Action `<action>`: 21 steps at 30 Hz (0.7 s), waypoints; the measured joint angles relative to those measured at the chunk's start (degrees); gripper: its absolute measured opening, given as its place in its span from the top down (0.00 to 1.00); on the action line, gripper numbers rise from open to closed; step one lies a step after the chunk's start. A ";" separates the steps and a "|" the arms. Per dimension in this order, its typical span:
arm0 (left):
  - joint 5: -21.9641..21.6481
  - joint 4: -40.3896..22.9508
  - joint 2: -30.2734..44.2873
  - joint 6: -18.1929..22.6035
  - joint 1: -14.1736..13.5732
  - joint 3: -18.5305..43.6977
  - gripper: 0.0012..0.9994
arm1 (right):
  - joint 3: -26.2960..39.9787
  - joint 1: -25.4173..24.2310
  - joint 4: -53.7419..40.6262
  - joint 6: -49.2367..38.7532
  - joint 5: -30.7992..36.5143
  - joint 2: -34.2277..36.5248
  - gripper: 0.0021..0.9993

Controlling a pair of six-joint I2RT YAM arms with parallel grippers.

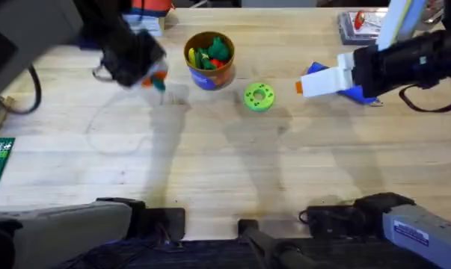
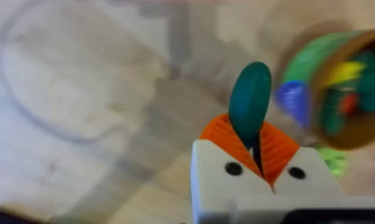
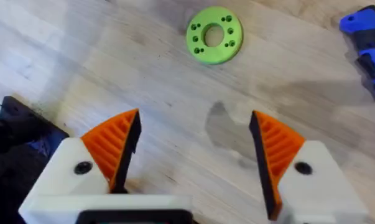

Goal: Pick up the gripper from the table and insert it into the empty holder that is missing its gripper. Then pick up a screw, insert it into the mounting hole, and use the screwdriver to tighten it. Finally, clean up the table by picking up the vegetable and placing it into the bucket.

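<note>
While the left gripper (image 2: pixel 257 146) is clamped on the small dark green rounded toy vegetable (image 2: pixel 250 99), its orange ribbed pads (image 2: pixel 221 138) press the piece from both sides, and most of the vegetable sticks out past the fingertips. Seen from the overhead camera, this gripper (image 1: pixel 156 77) hangs above the pale wooden table (image 1: pixel 210 164), just left of the small round bucket with orange-yellow rim and blue lower part (image 1: pixel 209 60). The vegetable (image 1: pixel 160 84) is off the table surface, beside the bucket and outside its rim. The bucket holds several coloured toy pieces, green, yellow and red. From the left wrist camera the bucket (image 2: pixel 336 87) lies just beyond the held piece, blurred.

The right gripper (image 3: pixel 193 155) has its jaws spread wide, with nothing between the orange pads (image 3: pixel 115 146); bare wood shows in the gap. Overhead, it (image 1: pixel 307 84) sits right of the flat lime-green disc with holes (image 1: pixel 259 96), near but apart. The disc (image 3: pixel 214 35) lies flat on the table ahead of the open fingers. A bright blue object (image 3: pixel 367 43) shows at the edge of the right wrist view; I cannot tell what it is.
</note>
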 joint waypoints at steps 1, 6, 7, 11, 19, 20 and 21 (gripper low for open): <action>0.42 1.02 -0.02 -0.02 -0.30 1.68 0.98 | 0.00 0.00 0.00 0.00 0.00 0.00 0.01; 3.47 11.18 -0.14 2.71 -4.00 4.30 0.98 | 0.00 0.00 0.02 -0.01 0.00 0.00 0.01; 4.10 12.09 -0.07 3.79 -4.98 4.30 0.98 | 0.00 0.00 0.00 0.00 0.00 0.00 0.01; 5.59 15.83 1.33 6.74 -8.36 4.30 0.98 | 0.00 0.00 0.02 0.00 0.00 0.00 0.01; 9.60 22.26 9.11 7.18 -9.70 4.30 0.73 | 0.00 0.00 1.03 0.00 0.00 0.00 0.01; 9.92 22.24 9.79 7.12 -9.70 4.30 0.62 | 0.00 0.00 1.03 0.00 0.00 0.00 0.01; 10.20 22.24 10.37 7.00 -9.70 4.30 0.55 | 0.00 0.00 1.03 0.00 0.00 0.00 0.01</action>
